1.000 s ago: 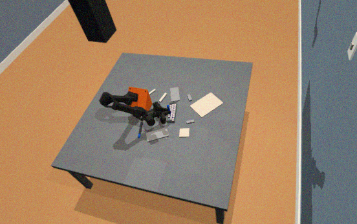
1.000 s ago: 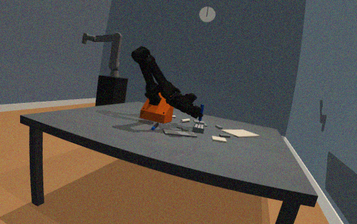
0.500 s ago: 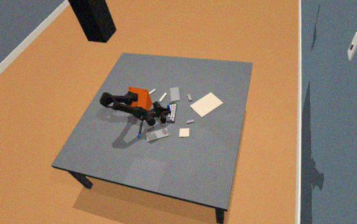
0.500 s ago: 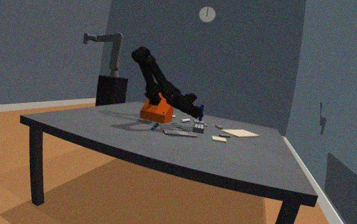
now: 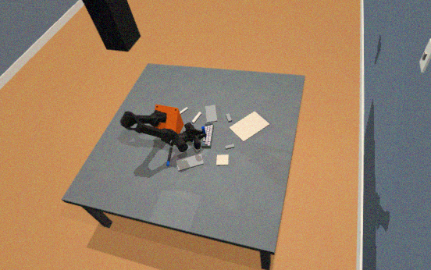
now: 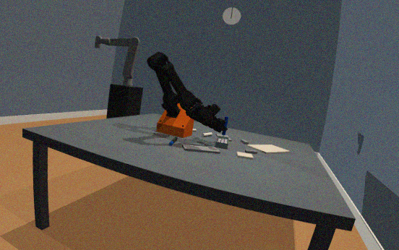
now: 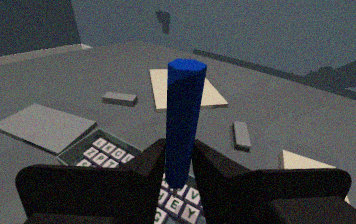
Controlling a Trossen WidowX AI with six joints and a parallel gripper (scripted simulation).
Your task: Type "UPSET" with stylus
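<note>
Stylus: solid blue faceted cylinder [image 5: 203, 130] [image 6: 225, 125] [image 7: 185, 115], flat top, near upright, darker short tip below. It's clamped between the black parallel fingers of the gripper [image 5: 203, 133] [image 6: 225, 128] [image 7: 178, 160], over the keyboard. Can't tell if the tip touches a key.

Keyboard: small dark green-grey block with white square keys [image 5: 208, 136] [image 6: 222, 141] [image 7: 102, 134], dark letters. E, Y and V readable by the tip; Z, P, T farther left in the wrist view.

No containers to report; the keys sit inside the keyboard's raised dark rim.

Surface: grey square table with dark edge and legs [image 5: 234, 203] [image 6: 202, 170] [image 7: 125, 65]. Around the keyboard: flat grey slab [image 5: 211, 113] [image 7: 47, 126], large cream sheet [image 5: 250, 126] [image 6: 268, 148] [image 7: 159, 90], small cream square [image 5: 222, 159] [image 6: 245, 154], long grey tray-like plate [image 5: 190, 161] [image 6: 201, 148]. A second blue-ended dark rod [image 5: 169, 156] [image 6: 173, 141] lies near the orange arm base [image 5: 176, 113] [image 6: 173, 128].

Room: orange-brown floor [image 5: 320, 156] [image 6: 144, 202], blue-grey walls [image 5: 398, 129] [image 6: 275, 65], round pale clock [image 6: 231, 16], grey arm on a black pedestal [image 6: 124, 101] behind.
</note>
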